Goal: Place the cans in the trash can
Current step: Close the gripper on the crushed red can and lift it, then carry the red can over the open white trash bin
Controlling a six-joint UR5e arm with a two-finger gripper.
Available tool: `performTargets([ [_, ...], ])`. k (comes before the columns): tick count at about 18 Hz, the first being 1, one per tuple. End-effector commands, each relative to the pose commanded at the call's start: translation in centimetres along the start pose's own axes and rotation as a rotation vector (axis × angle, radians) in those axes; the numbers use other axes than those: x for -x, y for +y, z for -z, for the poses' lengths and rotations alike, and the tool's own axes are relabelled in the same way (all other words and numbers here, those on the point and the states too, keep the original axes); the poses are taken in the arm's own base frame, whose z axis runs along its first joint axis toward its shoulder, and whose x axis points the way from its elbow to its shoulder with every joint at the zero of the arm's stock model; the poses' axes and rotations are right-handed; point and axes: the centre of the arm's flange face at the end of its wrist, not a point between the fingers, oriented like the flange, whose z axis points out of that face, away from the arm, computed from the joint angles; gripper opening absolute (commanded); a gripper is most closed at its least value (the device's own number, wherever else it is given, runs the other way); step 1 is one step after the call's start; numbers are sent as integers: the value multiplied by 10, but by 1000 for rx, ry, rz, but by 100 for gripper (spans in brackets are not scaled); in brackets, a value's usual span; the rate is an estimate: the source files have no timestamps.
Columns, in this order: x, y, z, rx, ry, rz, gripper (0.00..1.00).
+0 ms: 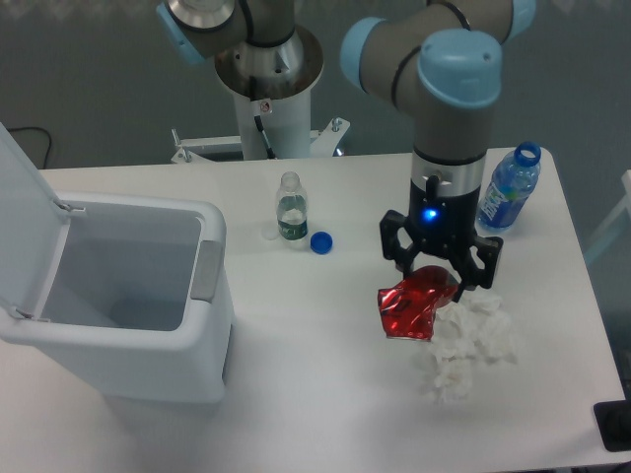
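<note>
End effector [439, 271], fingers spread apart, holding the crumpled red can [412, 305] by its upper end. The can is lifted well above the bench [325, 394], clear of the crumpled white paper [465, 347]. The trash can [128, 296] stands well to the side, lid raised, ready to receive it.

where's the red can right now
The red can is held in the claw, well above the table right of centre, clear of the crumpled white tissue.
</note>
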Motion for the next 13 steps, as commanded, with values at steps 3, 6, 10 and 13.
performTargets([
  [3, -26, -17, 19, -44, 11, 57, 67],
  [6, -58, -33, 41, -76, 16, 52, 67],
  [10, -101, -40, 67, -105, 28, 52, 67],
  [13, -127, -51, 72, -122, 53, 51, 68],
])
